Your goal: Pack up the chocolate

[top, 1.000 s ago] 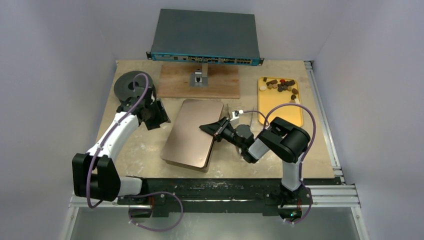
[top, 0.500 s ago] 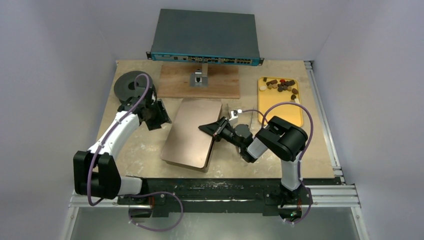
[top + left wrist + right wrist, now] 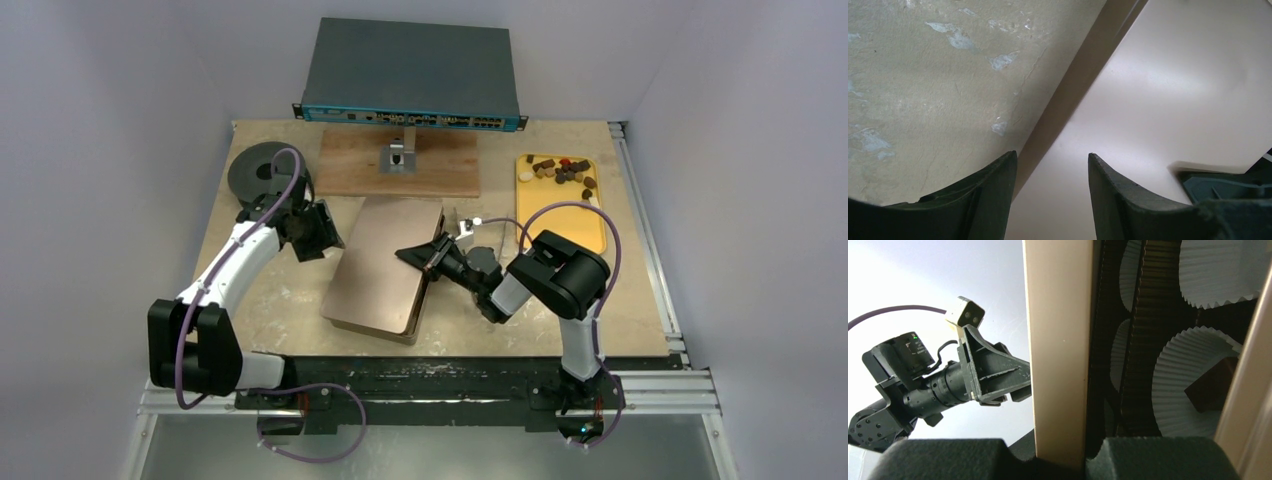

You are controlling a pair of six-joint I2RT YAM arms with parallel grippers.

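Note:
Chocolate pieces (image 3: 560,170), dark brown, tan and cream, lie at the far end of a yellow tray (image 3: 572,228) at the right. The brown box (image 3: 385,265) lies mid-table under its pinkish lid. My right gripper (image 3: 425,257) is shut on the lid's right edge (image 3: 1060,340), which stands between its jaws (image 3: 1060,452). Beneath the raised edge I see white fluted paper cups (image 3: 1178,375) and one dark chocolate piece (image 3: 1210,387) in a cup. My left gripper (image 3: 322,228) is open and empty, just above the lid's left edge (image 3: 1052,157), touching nothing.
A grey network switch (image 3: 412,75) stands at the back over a wooden board (image 3: 400,165) with a small metal stand. A dark tape roll (image 3: 262,172) lies at the back left. Bare table (image 3: 923,75) lies left of the box.
My right gripper has moved slightly left and farther back with the lid's edge in it. The left gripper has barely moved.

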